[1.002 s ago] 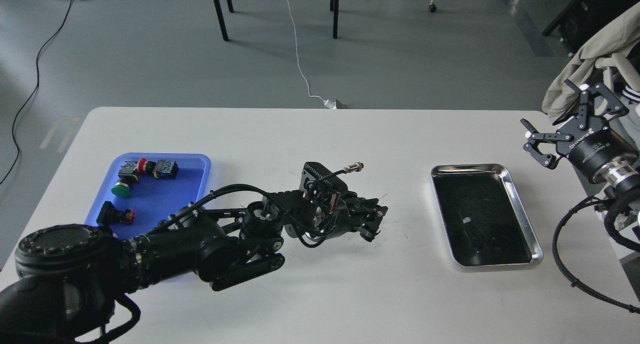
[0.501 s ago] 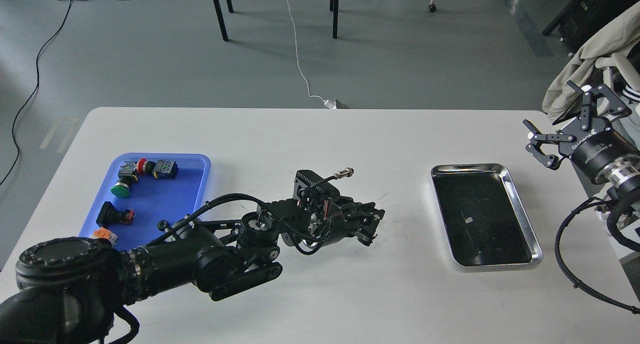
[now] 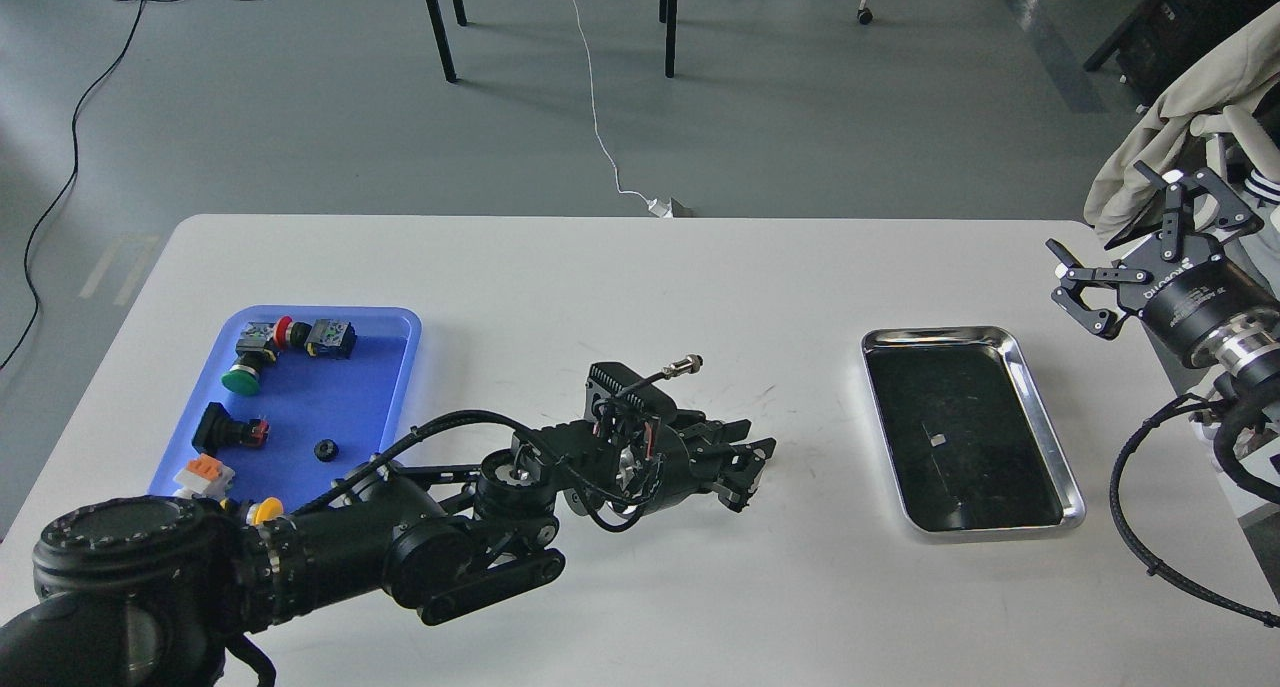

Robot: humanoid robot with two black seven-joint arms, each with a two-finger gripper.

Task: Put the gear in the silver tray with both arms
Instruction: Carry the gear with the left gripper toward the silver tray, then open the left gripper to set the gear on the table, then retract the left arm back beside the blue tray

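A small black gear [image 3: 324, 449] lies in the blue plastic tray [image 3: 340, 392] at the left of the white table. The silver tray [image 3: 940, 335] sits at the right, and its dark bottom holds no parts. My left gripper [image 3: 748, 459] hovers low over the middle of the table, between the two trays. Its fingers stand apart with nothing between them. My right gripper [image 3: 1105, 222] is open and empty, raised past the table's right edge, up and to the right of the silver tray.
The blue tray also holds a red and green push-button [image 3: 262, 352], a black switch [image 3: 228, 429], an orange-white connector [image 3: 202, 472] and a yellow button [image 3: 265, 510]. A beige cloth [image 3: 1170, 117] hangs at the far right behind my right gripper.
My left arm has drawn back to the left and a little lower, uncovering the gear and more parts in the blue tray. My right gripper has barely moved.
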